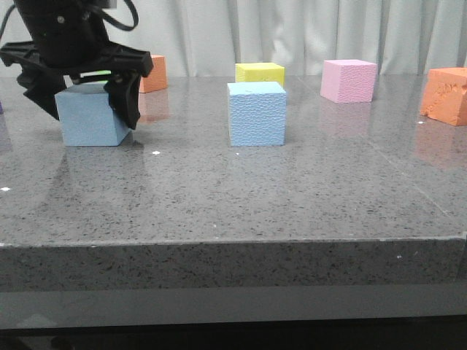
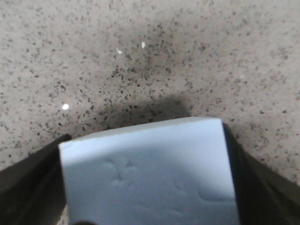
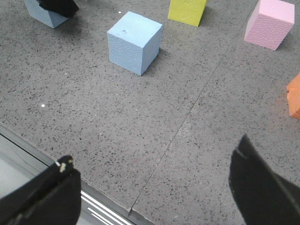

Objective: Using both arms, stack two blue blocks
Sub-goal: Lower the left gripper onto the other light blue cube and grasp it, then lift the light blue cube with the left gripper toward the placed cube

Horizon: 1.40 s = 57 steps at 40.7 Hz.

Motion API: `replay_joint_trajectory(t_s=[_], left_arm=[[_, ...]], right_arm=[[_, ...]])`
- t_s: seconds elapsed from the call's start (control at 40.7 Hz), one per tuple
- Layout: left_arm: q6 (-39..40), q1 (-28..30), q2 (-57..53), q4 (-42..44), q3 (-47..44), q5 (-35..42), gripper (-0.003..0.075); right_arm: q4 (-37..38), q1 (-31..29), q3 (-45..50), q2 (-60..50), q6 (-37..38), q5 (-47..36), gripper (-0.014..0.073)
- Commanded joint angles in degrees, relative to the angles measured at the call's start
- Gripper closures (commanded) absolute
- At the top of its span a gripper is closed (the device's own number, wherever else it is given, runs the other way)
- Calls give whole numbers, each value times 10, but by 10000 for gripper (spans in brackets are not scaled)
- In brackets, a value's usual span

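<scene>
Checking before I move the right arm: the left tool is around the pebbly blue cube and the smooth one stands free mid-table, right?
Not quite. The left tool is around the smooth blue cube; the pebbly blue cube is the one standing free mid-table. The front view shows it.

The place looked like a robotics lab or test room rather than a home or shop. A bare grey speckled stone desk point(image 1: 292, 189) stood before a plain pale curtain point(image 1: 306, 29) that closed off the whole background, and nothing lay on it but loose foam cubes: two blue blocks point(image 1: 256, 113), a yellow cube point(image 1: 260, 72), a pink cube point(image 1: 349, 80), a green one, a purple one and orange ones point(image 1: 446, 95). A black robot left hand point(image 1: 82, 91) hung over the desk's left side.
</scene>
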<state>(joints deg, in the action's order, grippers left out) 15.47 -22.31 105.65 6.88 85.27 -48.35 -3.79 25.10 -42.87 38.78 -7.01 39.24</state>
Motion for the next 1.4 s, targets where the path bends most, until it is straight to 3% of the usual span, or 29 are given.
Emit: replay_joint_trajectory(t_s=[0.0,0.123,0.368,0.565,0.687,0.908,1.203,1.375], left_arm=[[8,0,-26,0,18,20,154],[8,0,-26,0,18,20,192],[8,0,-26,0,18,15,374],[6,0,-26,0,59,-26,398],[-35,-2,-26,-1,107,-53,398],[-239,-30,-26,-69,205,-58,398],[-678,-112,-23,-191,253,-47,398],[-744,-150,-10,-192,253,-43,398]], right_arm=[[4,-3,-14,0,-8,-37,-50],[4,-3,-14,0,-8,-37,-50],[4,-3,-14,0,-8,-37,-50],[4,-3,-14,0,-8,-37,-50],[4,-3,-14,0,-8,-37,-50],[4,-3,-14,0,-8,-37,-50],[4,-3,-14,0,-8,-37,-50],[4,-3,-14,0,-8,-37,-50]])
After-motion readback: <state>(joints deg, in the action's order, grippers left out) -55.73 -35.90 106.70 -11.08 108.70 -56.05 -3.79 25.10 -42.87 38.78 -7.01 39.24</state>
